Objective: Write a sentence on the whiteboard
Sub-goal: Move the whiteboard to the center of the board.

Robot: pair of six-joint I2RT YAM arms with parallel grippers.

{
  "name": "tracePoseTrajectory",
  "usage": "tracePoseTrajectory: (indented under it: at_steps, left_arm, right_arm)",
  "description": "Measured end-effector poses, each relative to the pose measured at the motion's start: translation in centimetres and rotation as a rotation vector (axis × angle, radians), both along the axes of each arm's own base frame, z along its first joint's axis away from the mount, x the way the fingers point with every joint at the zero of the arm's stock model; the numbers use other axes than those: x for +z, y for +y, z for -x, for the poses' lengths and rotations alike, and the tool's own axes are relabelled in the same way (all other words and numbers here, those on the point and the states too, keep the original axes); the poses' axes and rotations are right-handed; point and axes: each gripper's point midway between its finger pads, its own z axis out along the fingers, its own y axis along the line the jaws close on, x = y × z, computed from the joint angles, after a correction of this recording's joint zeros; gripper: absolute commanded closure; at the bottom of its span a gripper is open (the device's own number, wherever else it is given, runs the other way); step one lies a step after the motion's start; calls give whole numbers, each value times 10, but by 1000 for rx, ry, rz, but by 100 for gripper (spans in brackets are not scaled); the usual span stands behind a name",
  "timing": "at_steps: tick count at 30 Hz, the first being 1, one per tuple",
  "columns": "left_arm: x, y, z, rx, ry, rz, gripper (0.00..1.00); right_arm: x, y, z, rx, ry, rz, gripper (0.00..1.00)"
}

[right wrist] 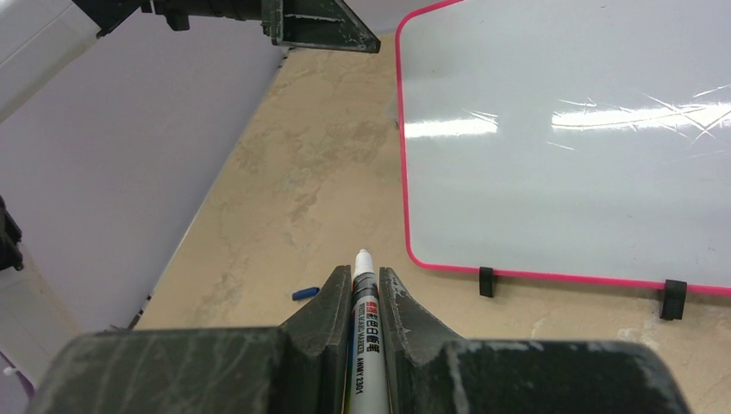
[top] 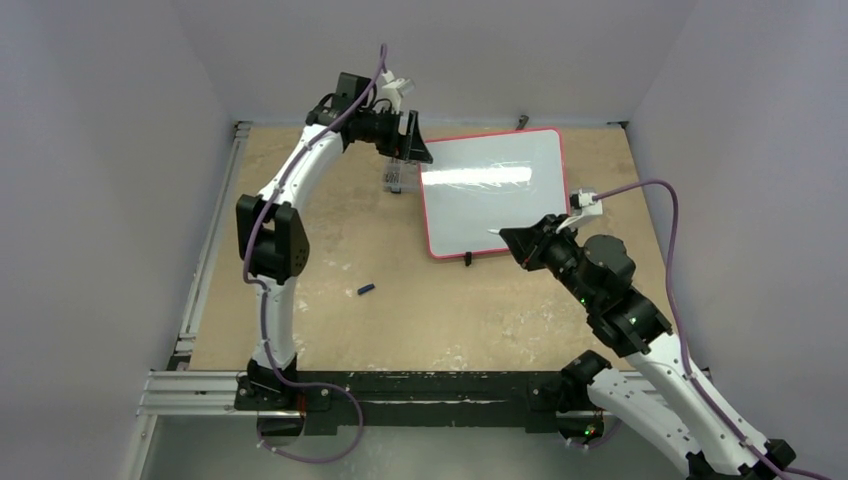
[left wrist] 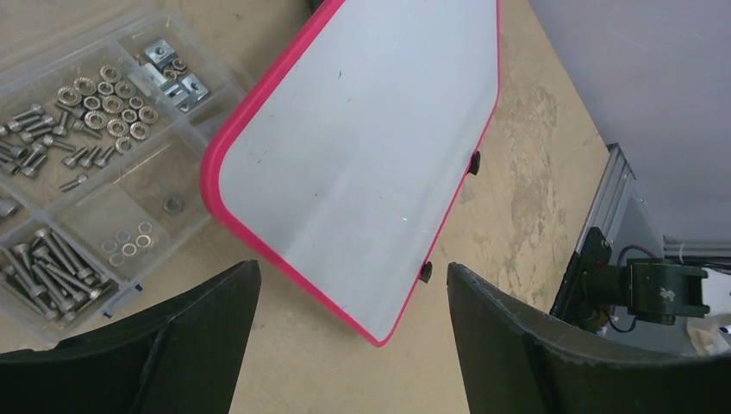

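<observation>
The whiteboard stood propped at a slant on the table's far right part, glossy white with glare streaks, inside a thin red frame. One board with two black feet on its near edge, one marker, one small blue cap, and one clear box of screws and washers were there. The left gripper hung wide and empty, extended over the board's far-left corner. The right gripper, elbow bent, pinched the marker near the near edge.
</observation>
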Motion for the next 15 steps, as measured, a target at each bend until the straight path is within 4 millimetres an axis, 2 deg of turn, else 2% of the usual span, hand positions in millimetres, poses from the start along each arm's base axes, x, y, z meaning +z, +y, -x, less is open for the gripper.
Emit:
tracePoseTrajectory:
  at_steps: [3, 10, 15]
  left_arm:
    - [-2, -6, -5, -26, 3, 24, 22]
    - [-16, -16, -19, -56, 13, 61, 14]
    - [-9, -19, -33, -38, -22, 91, 12]
  right_arm:
    - [-2, 0, 1, 0, 5, 8, 100]
    - [-8, 0, 3, 8, 25, 22, 100]
    - [-9, 0, 4, 12, 31, 25, 100]
